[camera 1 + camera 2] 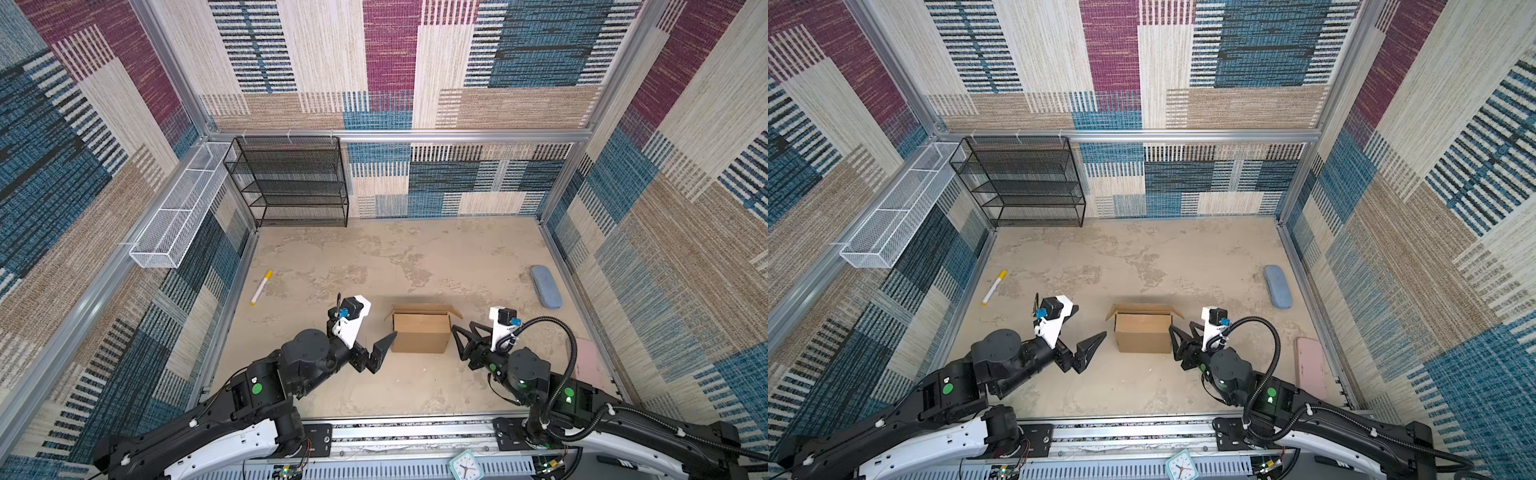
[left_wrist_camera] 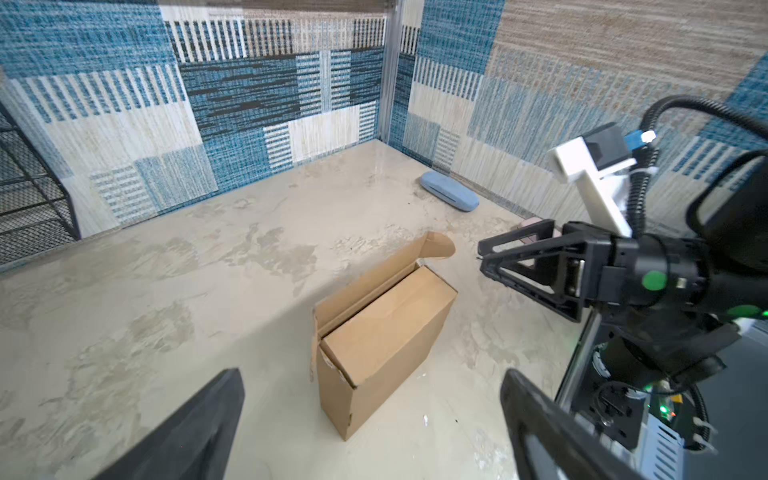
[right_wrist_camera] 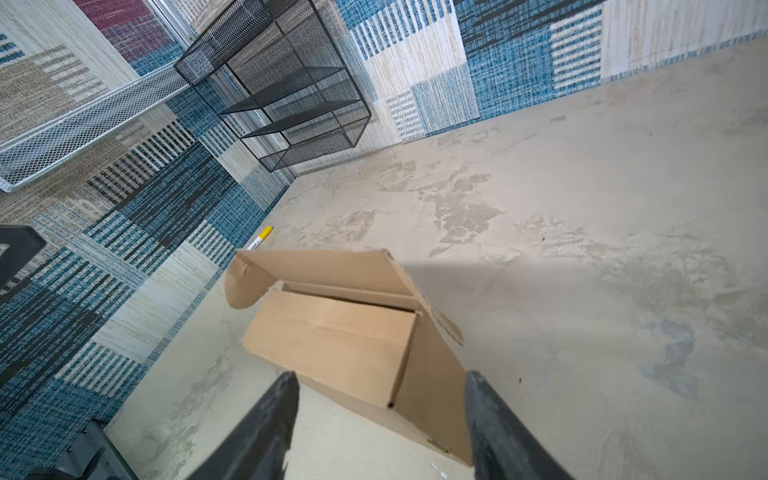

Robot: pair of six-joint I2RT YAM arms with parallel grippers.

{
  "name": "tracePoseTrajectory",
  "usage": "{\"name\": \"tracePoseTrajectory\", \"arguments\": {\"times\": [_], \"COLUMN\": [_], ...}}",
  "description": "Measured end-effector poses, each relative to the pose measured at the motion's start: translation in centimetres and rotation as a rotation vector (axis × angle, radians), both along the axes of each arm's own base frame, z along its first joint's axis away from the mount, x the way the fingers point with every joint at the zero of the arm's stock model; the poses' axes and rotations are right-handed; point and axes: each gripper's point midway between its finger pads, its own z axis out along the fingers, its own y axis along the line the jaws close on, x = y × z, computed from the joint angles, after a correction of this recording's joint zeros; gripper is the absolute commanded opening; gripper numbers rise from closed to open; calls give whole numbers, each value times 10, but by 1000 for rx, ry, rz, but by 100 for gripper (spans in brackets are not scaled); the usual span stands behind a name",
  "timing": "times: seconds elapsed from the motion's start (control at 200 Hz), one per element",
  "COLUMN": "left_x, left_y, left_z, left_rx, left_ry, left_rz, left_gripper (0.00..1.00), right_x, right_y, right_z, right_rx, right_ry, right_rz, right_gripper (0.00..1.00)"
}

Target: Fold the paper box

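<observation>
Patchwork carpet walls close in a mottled beige worktop (image 1: 1142, 257). In a top view the paper box (image 1: 1142, 337) stands lower centre, its back flap (image 1: 1144, 310) up, between the left tool (image 1: 1091, 322), spread wide, and the right tool (image 1: 1179, 325), also spread; both empty. I count one box, two tools, one marker (image 1: 993, 287), one blue case (image 1: 1278, 286), one pink case (image 1: 1310, 365), one black rack (image 1: 1025, 183). Left wrist view: nothing braces the box, so a one-sided shove could slide or tip it. Right wrist view: a rounded tab (image 3: 243, 286) juts out and might crumple if pressed.
</observation>
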Motion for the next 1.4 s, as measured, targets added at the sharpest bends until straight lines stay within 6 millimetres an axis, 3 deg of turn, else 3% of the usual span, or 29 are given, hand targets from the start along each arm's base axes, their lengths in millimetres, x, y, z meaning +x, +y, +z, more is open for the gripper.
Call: {"name": "tracePoseTrajectory", "arguments": {"times": [0.225,0.391,0.556,0.741,0.971,1.117,1.397], "left_x": [27,31,31,33,35,36,40], "left_y": [19,15,4,4,-3,-10,-16], "left_z": [-8,-25,-38,-56,-65,-72,-78], "left_rx": [111,162,193,233,224,222,231], "left_ry": [155,273,352,424,487,530,575], "left_rz": [54,12,-55,-99,-148,-177,-193], "left_gripper": [93,91,84,78,71,60,55], "right_x": [4,17,40,49,48,48,49], "right_y": [3,2,-11,-2,5,4,8], "right_z": [41,64,52,39,30,21,15], "right_rx": [-127,-241,-357,-405,-397,-402,-409], "right_ry": [33,43,122,195,238,284,312], "right_rz": [7,3,-4,98,201,234,266], "right_gripper": [67,67,65,57,56,48,46]}}
